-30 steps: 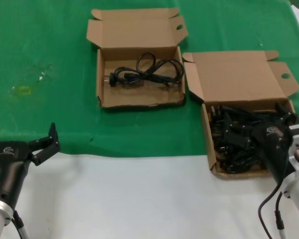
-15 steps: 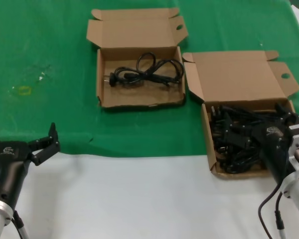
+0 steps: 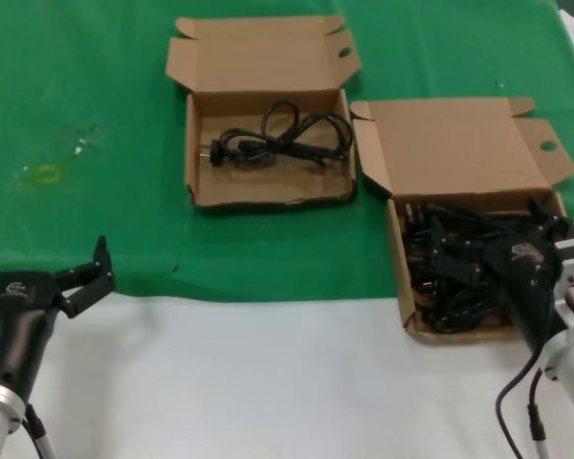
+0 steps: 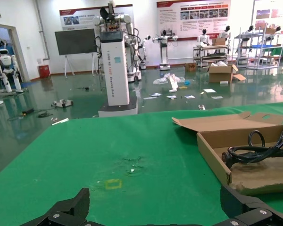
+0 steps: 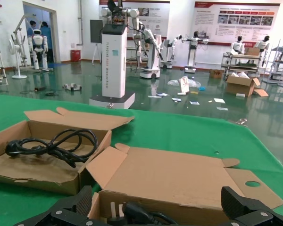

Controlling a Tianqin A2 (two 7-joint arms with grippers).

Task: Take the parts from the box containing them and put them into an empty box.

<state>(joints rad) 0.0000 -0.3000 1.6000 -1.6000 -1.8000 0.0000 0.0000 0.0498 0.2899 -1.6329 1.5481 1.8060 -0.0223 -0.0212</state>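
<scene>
The box containing the parts [image 3: 400, 277] lies at the right, its eared lid [image 3: 459, 143] open and a heap of black power cables [image 3: 440, 296] inside. My right gripper [image 3: 493, 237] is open, low over that heap; a plug [image 5: 132, 212] shows between its fingers in the right wrist view, where the gripper [image 5: 155, 201] is empty. The other box [image 3: 268, 196] lies at the back middle with one looped cable [image 3: 282, 143] in it; it also shows in the left wrist view [image 4: 212, 150]. My left gripper [image 3: 40, 251] is open and empty at the near left.
A green cloth [image 3: 96, 96] covers the far part of the table, with bare white tabletop [image 3: 268, 382] in front. A small yellow mark [image 3: 46, 173] lies on the cloth at the left. The two boxes stand close together, corner to corner.
</scene>
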